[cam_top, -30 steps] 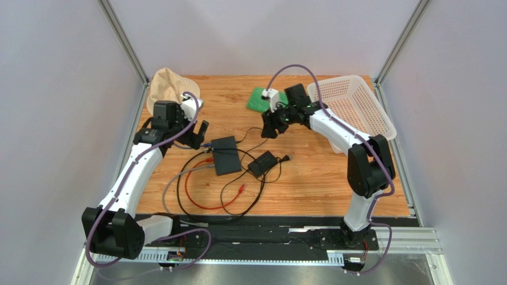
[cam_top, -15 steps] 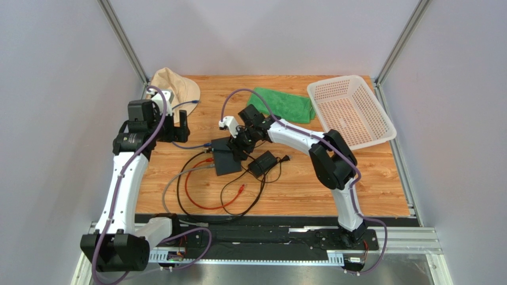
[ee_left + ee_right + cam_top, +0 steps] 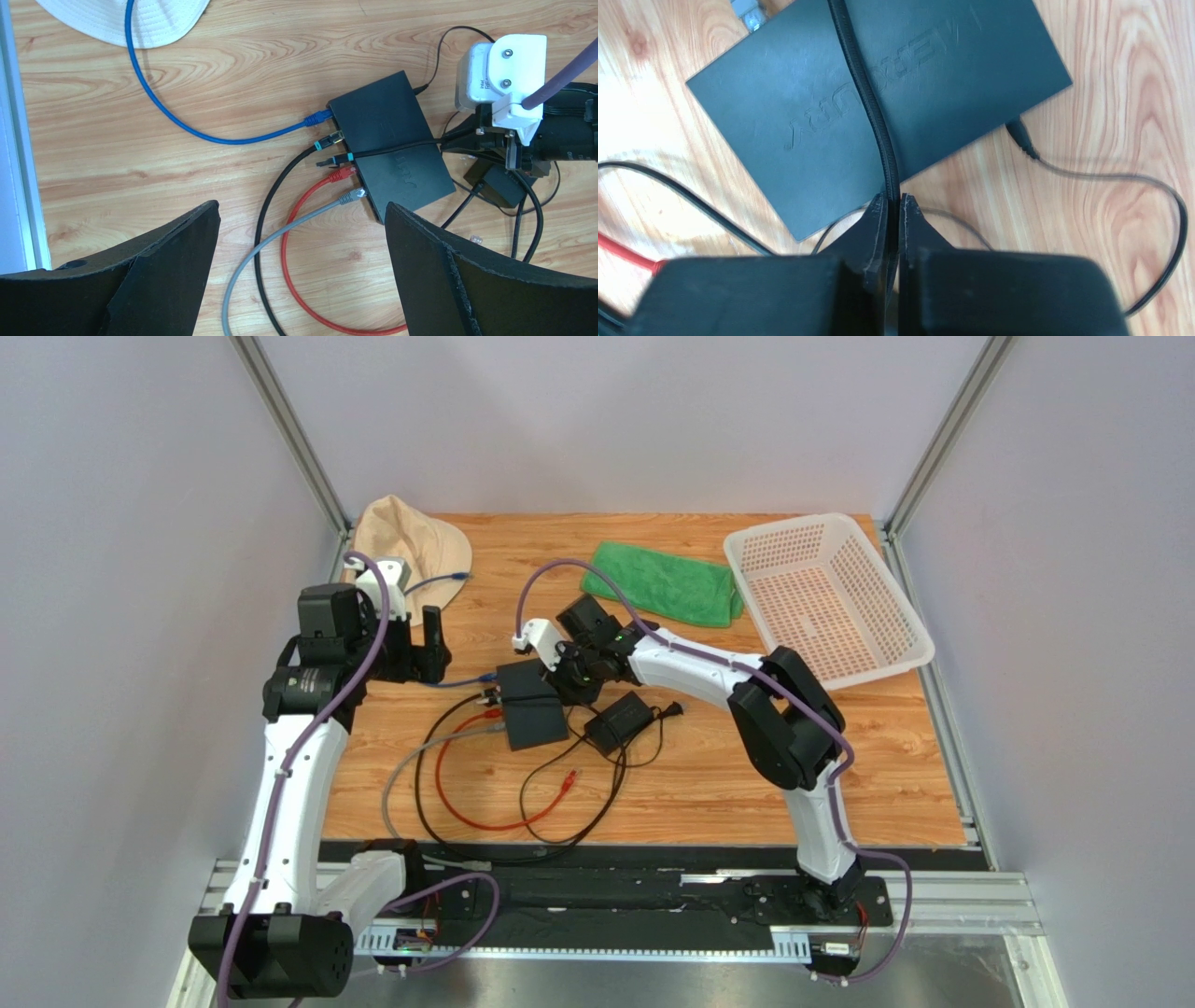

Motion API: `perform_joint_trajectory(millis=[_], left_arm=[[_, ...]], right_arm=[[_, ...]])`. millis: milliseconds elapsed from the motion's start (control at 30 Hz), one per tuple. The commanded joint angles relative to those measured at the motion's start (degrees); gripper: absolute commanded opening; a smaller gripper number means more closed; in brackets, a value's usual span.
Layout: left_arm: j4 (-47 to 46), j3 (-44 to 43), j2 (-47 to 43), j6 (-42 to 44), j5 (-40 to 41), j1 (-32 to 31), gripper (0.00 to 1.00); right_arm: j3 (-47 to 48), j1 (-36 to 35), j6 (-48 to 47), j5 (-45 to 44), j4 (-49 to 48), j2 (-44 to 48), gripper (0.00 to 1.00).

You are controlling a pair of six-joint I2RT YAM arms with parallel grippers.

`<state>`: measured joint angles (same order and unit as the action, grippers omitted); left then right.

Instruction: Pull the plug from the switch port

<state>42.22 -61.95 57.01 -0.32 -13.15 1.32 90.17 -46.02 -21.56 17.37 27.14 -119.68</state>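
Two arms over the worktop point(image 3: 730, 784), seen from above. Left claw point(image 3: 428, 637) spread wide and empty, off the port side of the switch point(image 3: 530, 711). Right claw point(image 3: 558, 679) down at the switch's far-right corner, near the power adapter point(image 3: 619, 721). Grip too small to read here.

From the left wrist: left claw point(image 3: 300, 210) released, high above the switch point(image 3: 379, 112). Four plugs seated in a row along its left face: blue plug point(image 3: 319, 119), teal-tipped plug point(image 3: 328, 142), red plug point(image 3: 340, 175), grey plug point(image 3: 354, 196). Black cable point(image 3: 393, 147) draped across the lid toward the right arm, apparently starting at a loose black plug, though not certain.

From the right wrist: right claw point(image 3: 892, 210) clenched on the black cable point(image 3: 868, 98) just off the edge of the switch point(image 3: 948, 77). Thin power lead point(image 3: 1025, 143) plugged into the opposite side.

Risk with a grip this far from the plug: dragging the light box along instead of freeing anything. Better to pin the switch with the free left claw, then draw slowly and straight out along the port's axis. Expect a latch tab on the plug. Avoid snagging the neighbouring plugs.
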Motion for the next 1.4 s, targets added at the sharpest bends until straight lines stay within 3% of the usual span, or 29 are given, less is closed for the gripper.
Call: perform_joint_trajectory(millis=[0,267,367,500,567,600,700,867,1033,1133,1200,1233,1267,1367], left_arm=[[-1.3,-0.4,0.5,0.0,-2.0,0.3,0.95],[-3.5,-0.2,6.0,-5.7,-6.4,0.3,0.93],[-4.5,0.0,9.1,-8.2,-9.7,0.2,0.91],[-5.5,-0.4,14.0,-10.7,-11.2,0.2,0.90],[-5.2,-1.6,17.9,-11.4,-11.2,0.2,0.90],[-5.1,-2.1,19.3,-11.5,-11.2,0.2,0.90],[-4.5,-4.9,25.4,-11.9,-11.6,0.1,0.89],[-1.1,-7.4,32.5,-11.3,-15.2,0.2,0.84],[-2.2,-6.0,35.9,-10.2,-19.1,0.0,0.80],[-4.8,-6.7,38.3,-10.8,-19.9,-0.3,0.67],[-4.8,-9.8,40.3,-10.2,-21.3,-0.6,0.47],[-3.9,-11.2,42.8,-10.0,-22.1,-0.7,0.39],[-3.4,-12.5,44.1,-9.7,-22.6,-0.6,0.23],[-1.7,-17.3,48.8,-8.6,-22.1,-0.6,0.01]], right_arm=[[-2.5,0.6,0.0,-3.9,-1.6,7.1,0.00],[-13.0,9.3,8.9,-15.8,-2.5,23.0,0.00],[-17.0,16.4,10.0,-19.2,-2.4,25.2,0.00],[-20.3,20.6,11.5,-18.5,-3.1,25.6,0.00],[-19.8,20.5,11.0,-13.5,-2.4,25.1,0.13],[-19.1,20.5,11.0,-11.8,-2.3,24.2,0.32],[-15.0,19.4,11.5,-10.8,-4.4,22.1,0.52],[-6.9,16.4,11.9,-6.4,-4.8,18.6,0.56],[-6.8,14.4,13.2,-0.3,-4.4,14.7,0.51],[-6.2,13.6,14.4,4.9,-3.1,12.4,0.33],[-5.4,13.0,13.9,7.6,-2.2,10.6,0.22],[-5.1,12.6,13.6,8.7,-1.8,10.3,0.19],[-5.2,11.6,13.0,9.1,-1.9,9.9,0.18],[-4.5,9.6,11.1,9.6,-1.8,7.8,0.15]])
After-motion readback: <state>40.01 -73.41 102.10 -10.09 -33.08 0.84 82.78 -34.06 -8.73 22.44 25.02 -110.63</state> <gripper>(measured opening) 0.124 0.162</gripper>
